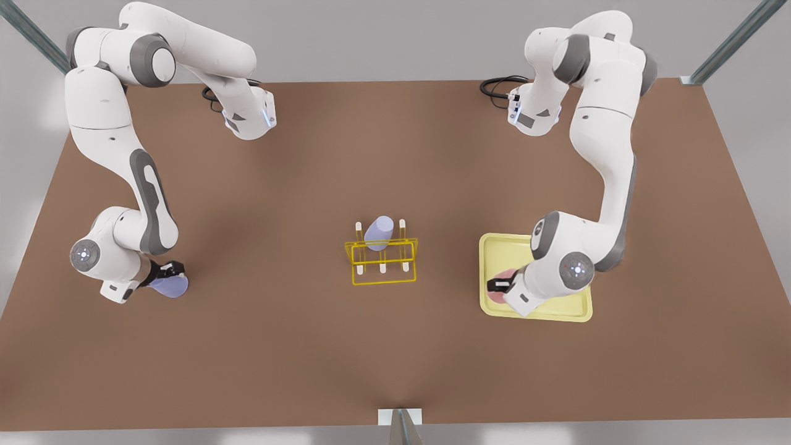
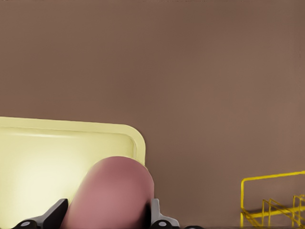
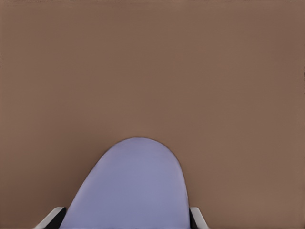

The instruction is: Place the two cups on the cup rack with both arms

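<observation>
Left gripper (image 1: 498,285) sits over the pale yellow tray (image 1: 544,312) on the front view's right, fingers clamped on the pink cup (image 2: 112,193). In the left wrist view a finger presses each side of the cup, with the tray rim just behind.

Right gripper (image 1: 168,272) is on the front view's left, low over the desk (image 1: 395,154), fingers closed around a lavender cup (image 3: 131,191). That cup looks tilted, base pointing toward the middle.

The yellow cup rack (image 1: 381,259) stands mid-desk between the arms, well apart from both. Another lavender cup (image 1: 378,233) already sits on a back peg, tipped.

Both cups look gripped, neither placed yet.

Risks, as I judge them:
- both arms heading for the small rack together could collide, since the free pegs are close
- a carried cup could knock the one already on the rack, or nudge the light wire frame
- smooth tapered cups may slip in the fingers when tipped over a peg
- pink cup could catch the tray rim if lifted too low
</observation>
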